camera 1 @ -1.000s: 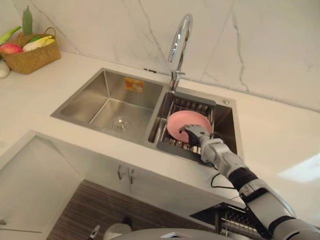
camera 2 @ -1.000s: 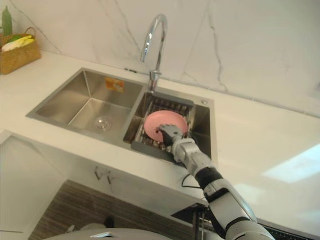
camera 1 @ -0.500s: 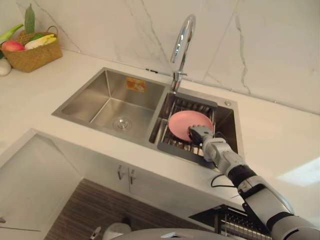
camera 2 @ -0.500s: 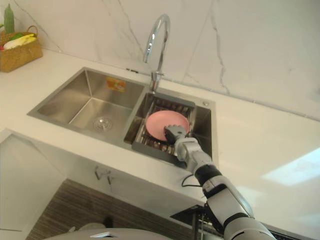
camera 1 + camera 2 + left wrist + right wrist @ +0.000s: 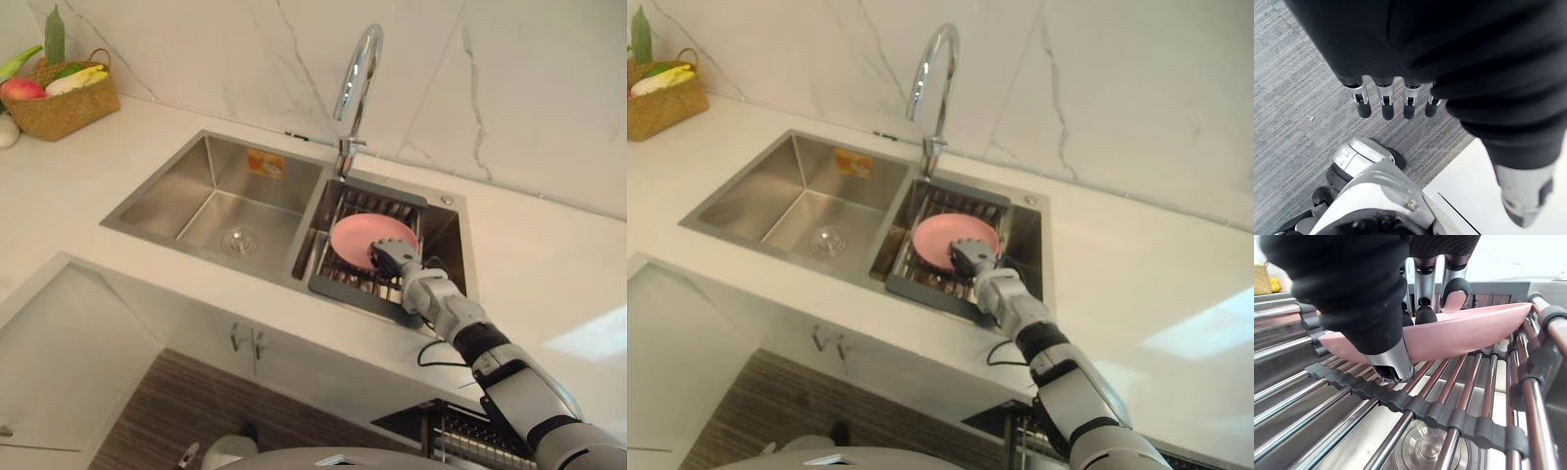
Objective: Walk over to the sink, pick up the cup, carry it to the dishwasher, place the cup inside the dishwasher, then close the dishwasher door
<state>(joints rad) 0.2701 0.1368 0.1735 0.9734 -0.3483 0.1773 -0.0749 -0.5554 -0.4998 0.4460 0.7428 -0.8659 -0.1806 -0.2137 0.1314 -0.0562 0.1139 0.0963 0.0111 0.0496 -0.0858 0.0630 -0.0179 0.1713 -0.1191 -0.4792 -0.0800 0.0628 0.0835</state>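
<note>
Right wrist view: my right hand is clamped on the pink plate, with my fingers hooked over its raised rim and my thumb pressed against its underside. The plate sits tilted on the metal drying rack. The head views show that rack in the right basin of the steel sink, just below the curved faucet, while a woven basket of produce stands well apart at the far left of the white countertop. My left hand hangs over the grey floor, its fingers straight and slightly apart, holding nothing.
</note>
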